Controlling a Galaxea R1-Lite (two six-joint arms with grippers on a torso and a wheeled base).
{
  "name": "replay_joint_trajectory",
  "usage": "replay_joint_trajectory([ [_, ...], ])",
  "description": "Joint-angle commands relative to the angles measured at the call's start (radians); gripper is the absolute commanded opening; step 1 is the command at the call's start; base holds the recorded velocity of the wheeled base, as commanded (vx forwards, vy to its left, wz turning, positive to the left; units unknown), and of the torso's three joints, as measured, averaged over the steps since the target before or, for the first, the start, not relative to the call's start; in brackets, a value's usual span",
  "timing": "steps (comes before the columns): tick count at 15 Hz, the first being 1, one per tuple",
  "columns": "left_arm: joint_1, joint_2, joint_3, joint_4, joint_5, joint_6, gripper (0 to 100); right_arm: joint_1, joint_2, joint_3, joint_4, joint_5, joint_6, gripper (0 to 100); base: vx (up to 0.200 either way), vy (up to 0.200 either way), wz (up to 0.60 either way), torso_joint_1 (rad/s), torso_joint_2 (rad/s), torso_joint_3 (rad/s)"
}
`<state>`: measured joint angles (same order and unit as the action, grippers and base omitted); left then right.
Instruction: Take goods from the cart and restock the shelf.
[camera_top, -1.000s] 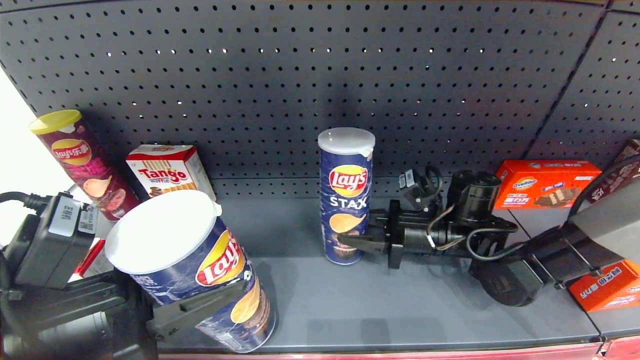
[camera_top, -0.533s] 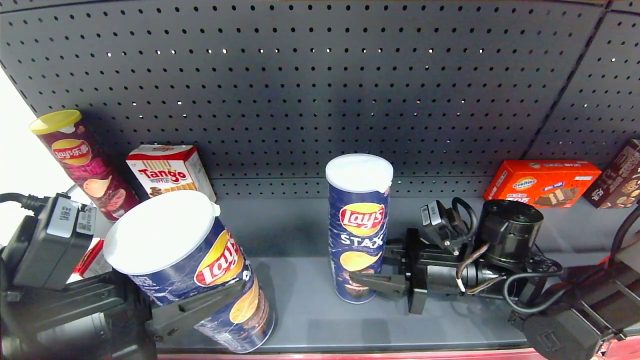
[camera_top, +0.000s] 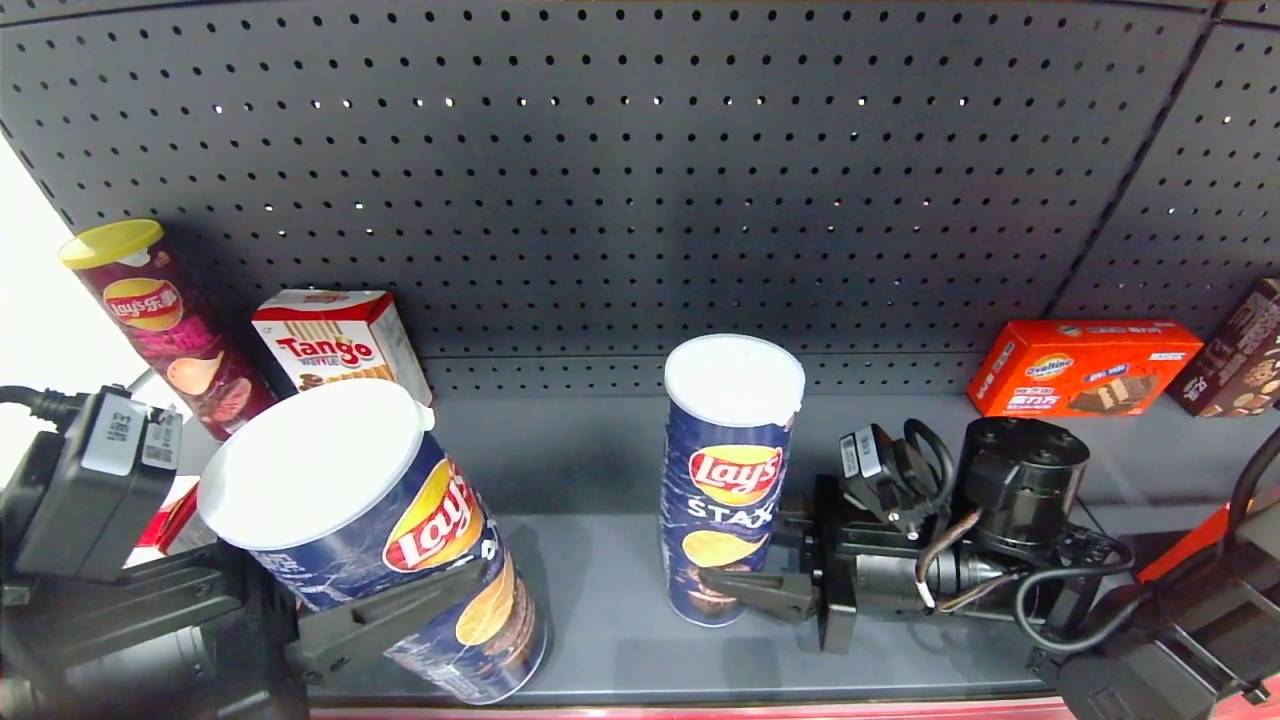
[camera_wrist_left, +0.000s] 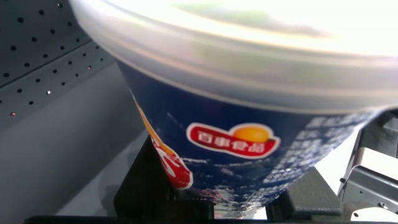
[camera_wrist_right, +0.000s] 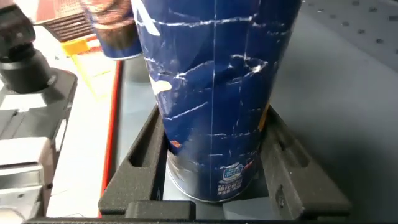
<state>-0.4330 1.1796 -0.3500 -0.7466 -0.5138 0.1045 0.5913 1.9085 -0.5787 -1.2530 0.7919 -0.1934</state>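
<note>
Firmly between right jaws, upright navy white-lidded crisp can (camera_top: 728, 480); between left jaws, tilted twin (camera_top: 420, 535).

The right hand (camera_wrist_right: 214, 124) has a blue can (camera_wrist_right: 214, 74) squeezed between its two black fingers (camera_wrist_right: 140, 158). One finger sits on each side of the can, down near its bottom end. The grey shelf (camera_wrist_right: 348, 93) lies under the can. A red strip (camera_wrist_right: 115, 118) runs beside the can. A blurry second blue can (camera_wrist_right: 112, 28) sits farther off.
</note>
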Motion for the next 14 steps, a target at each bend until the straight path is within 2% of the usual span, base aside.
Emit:
replay_joint_trajectory([
  [1, 0.0, 0.0, 0.0, 0.0, -0.002, 0.0, 0, 0.018, -0.002, 0.017, 0.0, -0.002, 0.0, 0, 0.0, 0.0, 0.0, 0.0, 0.0, 0.0],
  [8, 0.0, -0.001, 0.002, 0.0, 0.0, 0.0, 0, 0.028, -0.014, 0.063, -0.02, -0.003, -0.001, 0, 0.0, 0.0, 0.0, 0.0, 0.0, 0.0],
  [9, 0.0, -0.001, 0.002, 0.0, 0.0, 0.0, 0, 0.03, -0.016, 0.06, -0.02, -0.048, -0.001, 100, 0.0, 0.0, 0.0, 0.0, 0.0, 0.0],
  [14, 0.0, -0.001, 0.002, 0.0, 0.0, 0.0, 0, 0.032, -0.036, 0.073, -0.026, -0.069, -0.001, 100, 0.0, 0.0, 0.0, 0.0, 0.0, 0.0],
])
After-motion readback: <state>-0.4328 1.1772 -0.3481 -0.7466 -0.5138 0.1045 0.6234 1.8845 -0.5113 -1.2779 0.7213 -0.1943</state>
